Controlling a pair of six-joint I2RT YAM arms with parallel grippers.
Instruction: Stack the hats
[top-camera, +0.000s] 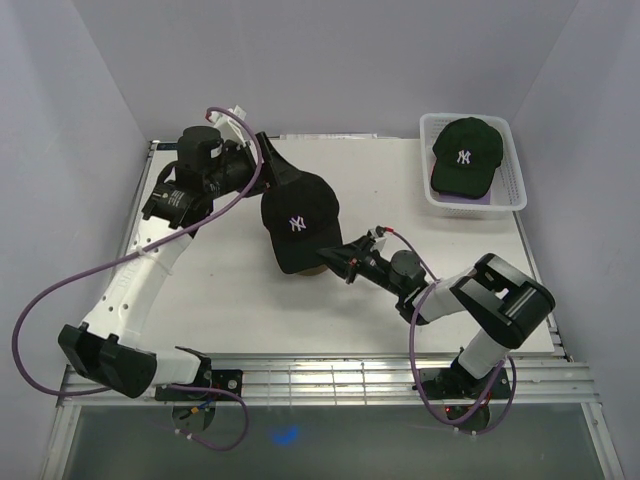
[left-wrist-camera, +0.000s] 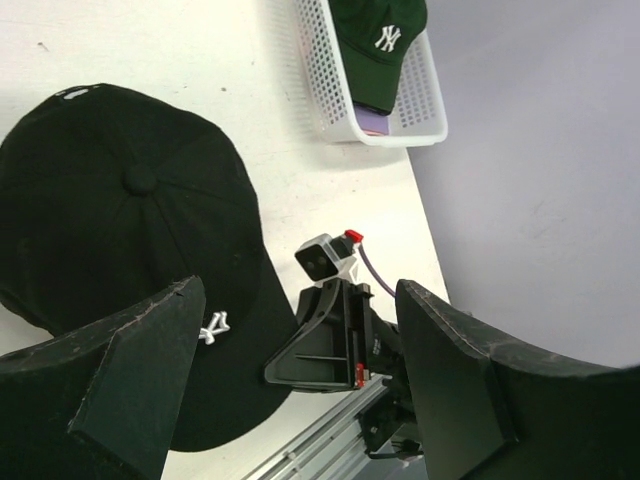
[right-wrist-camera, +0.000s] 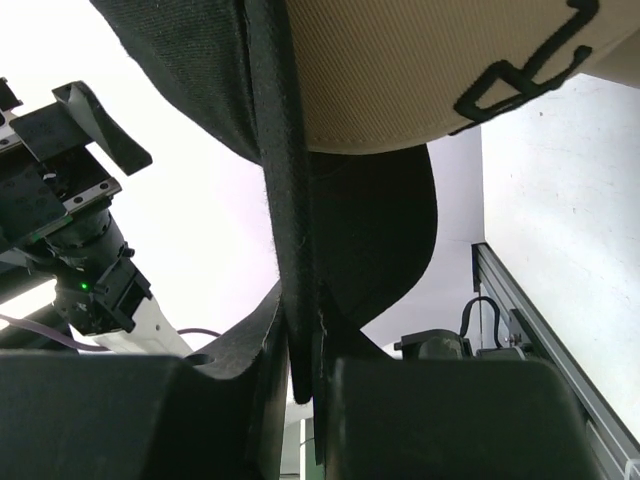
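A black hat (top-camera: 298, 225) with a white logo sits mid-table over a tan hat (right-wrist-camera: 400, 70), whose edge peeks out at its near side (top-camera: 316, 270). My right gripper (top-camera: 336, 256) is shut on the black hat's lower edge (right-wrist-camera: 270, 150); the cloth is pinched between its fingers (right-wrist-camera: 303, 335). My left gripper (top-camera: 278, 172) hangs open just behind and above the black hat (left-wrist-camera: 130, 200), nothing between its fingers (left-wrist-camera: 298, 292). A dark green hat (top-camera: 467, 152) lies in the basket on a lavender hat (left-wrist-camera: 372, 122).
The white mesh basket (top-camera: 512, 190) stands at the back right corner, also visible in the left wrist view (left-wrist-camera: 330, 90). White walls close in the table on three sides. A metal rail (top-camera: 330, 375) runs along the near edge.
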